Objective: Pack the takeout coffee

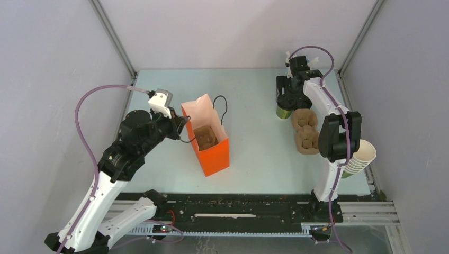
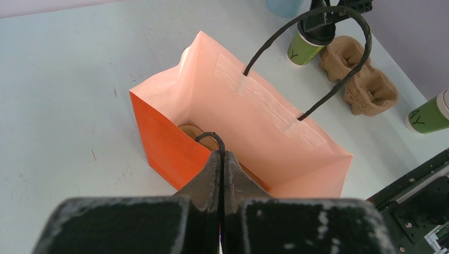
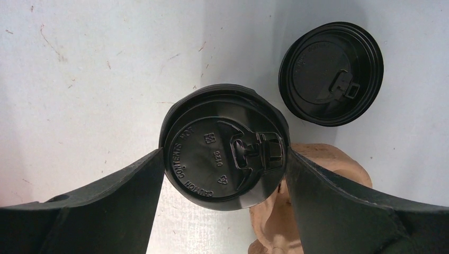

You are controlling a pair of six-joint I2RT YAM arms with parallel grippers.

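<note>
The takeout coffee (image 1: 284, 111), an olive-green cup with a black lid (image 3: 225, 153), stands on the table at the back right; it also shows in the left wrist view (image 2: 306, 45). My right gripper (image 1: 289, 98) is over it, and its fingers (image 3: 132, 185) touch the lid rim on both sides. The orange bag (image 1: 212, 151) stands open mid-table with a brown cup carrier (image 1: 206, 136) inside. My left gripper (image 2: 222, 159) is shut on the bag's near black handle (image 2: 209, 137) at the bag's left rim.
A brown cup carrier lies just right of the coffee. A loose black lid (image 3: 331, 74) lies beside the coffee. A stack of lidless cups (image 1: 360, 156) lies at the right edge. A pale blue cup (image 2: 286, 6) stands behind the coffee.
</note>
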